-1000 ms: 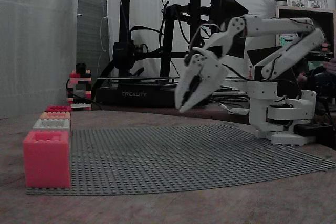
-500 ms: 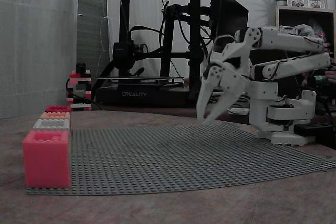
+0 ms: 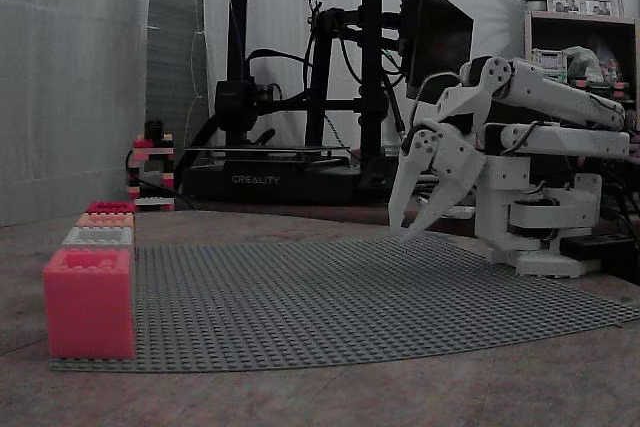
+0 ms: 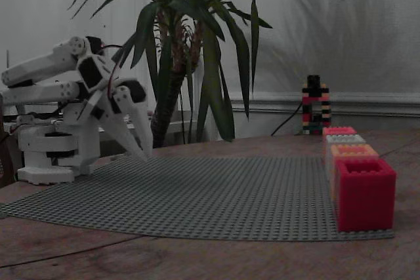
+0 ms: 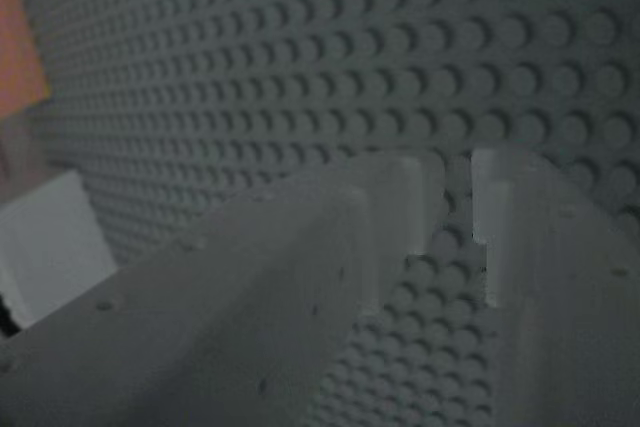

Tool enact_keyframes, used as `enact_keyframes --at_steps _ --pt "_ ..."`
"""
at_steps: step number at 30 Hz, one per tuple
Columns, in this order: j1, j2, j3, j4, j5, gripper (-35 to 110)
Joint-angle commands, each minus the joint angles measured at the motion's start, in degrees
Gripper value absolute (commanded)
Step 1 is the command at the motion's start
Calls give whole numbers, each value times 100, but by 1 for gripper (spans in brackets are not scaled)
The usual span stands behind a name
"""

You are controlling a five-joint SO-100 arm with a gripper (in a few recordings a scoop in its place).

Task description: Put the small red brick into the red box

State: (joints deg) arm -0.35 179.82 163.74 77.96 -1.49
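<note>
Gripper (image 3: 405, 230) jaws apart w/ nothing between, tips just above grey baseplate (image 3: 330, 297).

Dim room; pale curtain (image 3: 70, 77), shelf (image 3: 580, 32), potted palm (image 4: 197, 44).

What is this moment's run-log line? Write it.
gripper: open, empty, tips low over grey studded baseplate | deep crimson studded toy-brick box: row end, far from gripper

I see a brown table (image 3: 300, 397) carrying a grey studded baseplate (image 3: 350, 297). Four boxes (image 3: 90, 302) line the plate's left edge in a fixed view, and the arm's white base (image 3: 540, 237) sits near its right edge.
</note>
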Motion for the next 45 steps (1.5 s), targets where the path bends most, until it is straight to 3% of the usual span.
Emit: enact_keyframes --at_steps 1,45 --pt "-79 202 -26 149 -18 0" --pt "-299 466 35 246 53 0"
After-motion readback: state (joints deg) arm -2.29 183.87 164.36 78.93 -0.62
